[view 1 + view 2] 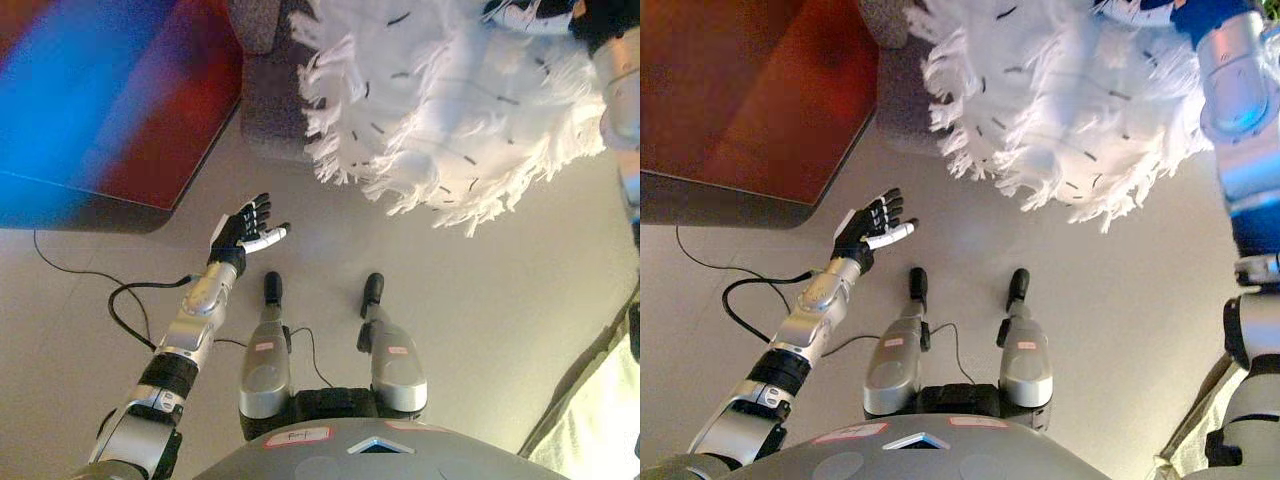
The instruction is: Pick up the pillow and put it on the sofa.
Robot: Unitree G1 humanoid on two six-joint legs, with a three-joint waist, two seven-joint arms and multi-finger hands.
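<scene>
1. Reddish-brown flat-topped table [750,100], wood-look surface w/ dark edge; far left of scene, standing on the pale beige smooth floor [1110,320].

2. Left hand [245,228], dark w/ a white thumb; left of centre, near the table's near-right corner. Held out over the floor, fingers straight & spread, palm showing. Holds nothing, touches nothing.

3. Grey-brown upholstered sofa [268,105], fabric-covered; far centre, just right of the table. Only a lower corner/base part shows, the rest is behind item 4 or out of view.

4. White fluffy pillow [450,110], rounded, long shaggy fringe all round the edge, small dark flecks scattered over the pile. Far centre to far right, raised clear of the floor, no contact w/ floor visible. Its left edge overlaps the sofa part in view; cannot tell if it touches the sofa.

5. Right hand [530,15], dark w/ white covers; far right, top edge of view, at the pillow's upper right rim, arm coming up along the right side. Fingers mostly cut off by the view's edge & sunk in the fringe: cannot tell how far they are closed, but they grip the pillow.
</scene>
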